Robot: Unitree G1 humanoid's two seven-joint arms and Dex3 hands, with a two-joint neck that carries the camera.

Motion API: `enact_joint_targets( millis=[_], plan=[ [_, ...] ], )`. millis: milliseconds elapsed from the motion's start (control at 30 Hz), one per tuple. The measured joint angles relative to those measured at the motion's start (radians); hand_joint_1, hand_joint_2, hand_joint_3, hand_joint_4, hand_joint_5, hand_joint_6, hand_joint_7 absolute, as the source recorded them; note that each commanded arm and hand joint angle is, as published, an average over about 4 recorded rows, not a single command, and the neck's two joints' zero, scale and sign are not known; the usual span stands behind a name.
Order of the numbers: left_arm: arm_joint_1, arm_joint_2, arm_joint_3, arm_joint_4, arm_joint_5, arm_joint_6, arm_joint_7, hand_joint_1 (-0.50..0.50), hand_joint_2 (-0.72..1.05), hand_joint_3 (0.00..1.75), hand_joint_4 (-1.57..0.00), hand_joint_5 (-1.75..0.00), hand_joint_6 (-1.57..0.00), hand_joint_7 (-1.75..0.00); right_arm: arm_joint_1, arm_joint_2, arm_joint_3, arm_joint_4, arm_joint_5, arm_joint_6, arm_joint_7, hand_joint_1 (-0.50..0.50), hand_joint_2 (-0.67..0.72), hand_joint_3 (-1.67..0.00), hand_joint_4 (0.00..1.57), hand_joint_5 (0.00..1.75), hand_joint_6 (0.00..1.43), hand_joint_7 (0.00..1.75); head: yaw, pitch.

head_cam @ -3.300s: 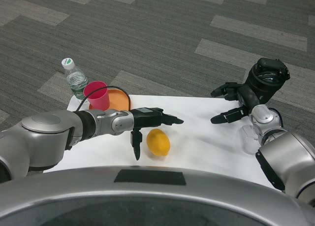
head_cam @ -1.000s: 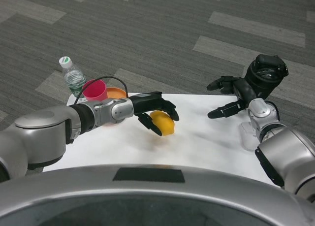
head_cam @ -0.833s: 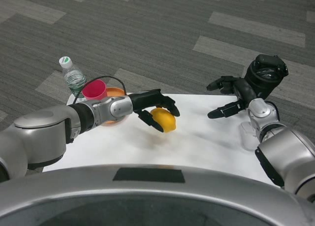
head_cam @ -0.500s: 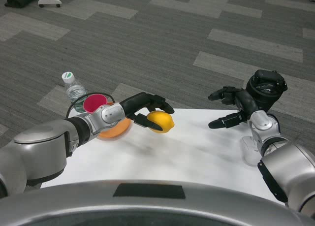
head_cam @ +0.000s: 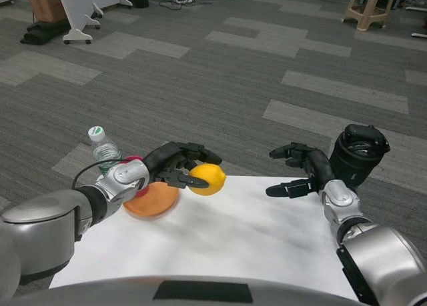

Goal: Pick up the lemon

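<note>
One lemon (head_cam: 206, 179), firm, light, smooth-skinned: we hold it across its middle, left hand (head_cam: 175, 170) fingers wrapped; right hand (head_cam: 301, 173) spread, empty.

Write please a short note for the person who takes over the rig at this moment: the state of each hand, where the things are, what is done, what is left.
Left hand: holds the lemon above the white table.
Right hand: holds nothing, fingers apart, over the table's far right edge.
Nearby: orange plate under the left forearm, water bottle at the far left corner, black container far right.
Done: lemon gripped and lifted.
Left: keep the grip steady.
</note>
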Motion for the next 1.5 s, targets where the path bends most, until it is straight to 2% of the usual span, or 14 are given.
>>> enact_joint_targets(
  millis=[167,367,733,1100,1133,1233,1267,1433,1500],
  plan=[
    [0.007,0.006,-0.007,-0.003,-0.087,0.000,-0.019,0.50,0.96,0.09,-1.53,-1.75,-0.88,-0.42,0.002,0.004,-0.013,-0.017,0.000,0.000,-0.002,0.29,-0.10,-0.32,0.24,1.26,0.77,0.70,0.005,0.007],
    [0.015,0.021,-0.051,-0.005,-0.283,0.004,-0.065,0.50,0.96,0.09,-1.53,-1.75,-0.94,-0.42,0.007,0.005,-0.015,-0.019,0.000,0.000,-0.003,0.29,-0.10,-0.32,0.26,1.26,0.77,0.70,0.012,0.010],
    [0.043,0.030,-0.056,-0.014,-0.515,0.068,-0.134,0.50,0.96,0.09,-1.53,-1.75,-0.99,-0.42,0.013,0.006,-0.025,-0.019,0.000,0.000,-0.008,0.29,-0.10,-0.32,0.26,1.26,0.80,0.70,0.027,-0.002],
    [0.053,0.040,-0.068,-0.024,-0.547,0.083,-0.146,0.50,0.96,0.09,-1.52,-1.75,-0.97,-0.42,0.021,0.006,-0.025,-0.019,0.000,0.000,-0.017,0.29,-0.10,-0.32,0.29,1.26,0.79,0.70,0.024,-0.013],
    [0.053,0.041,-0.070,-0.025,-0.547,0.083,-0.146,0.50,0.96,0.09,-1.51,-1.75,-0.97,-0.42,0.021,0.006,-0.025,-0.019,0.000,0.000,-0.017,0.29,-0.10,-0.32,0.30,1.26,0.73,0.66,0.021,-0.014],
    [0.053,0.043,-0.071,-0.027,-0.547,0.083,-0.147,0.50,0.96,0.09,-1.50,-1.75,-0.95,-0.42,0.021,0.007,-0.025,-0.019,0.000,0.000,-0.019,0.29,-0.10,-0.32,0.31,1.26,0.31,0.49,0.011,-0.019],
    [0.053,0.044,-0.071,-0.028,-0.547,0.083,-0.147,0.50,0.96,0.09,-1.50,-1.75,-0.94,-0.42,0.021,0.007,-0.025,-0.019,0.000,0.000,-0.019,0.29,-0.10,-0.32,0.31,1.26,0.23,0.45,0.008,-0.020],
    [0.058,0.061,-0.071,-0.032,-0.548,0.083,-0.149,0.50,0.96,0.09,-1.50,-1.75,-0.94,-0.42,0.022,0.007,-0.025,-0.020,0.001,0.000,-0.022,0.29,-0.16,-0.32,0.29,1.26,0.04,0.26,0.009,-0.020],
    [0.063,0.065,-0.070,-0.032,-0.550,0.083,-0.149,0.50,0.96,0.09,-1.50,-1.75,-0.94,-0.42,0.022,0.007,-0.024,-0.020,0.001,0.000,-0.022,0.29,-0.16,-0.32,0.28,1.26,0.01,0.23,0.011,-0.020]
  ],
)
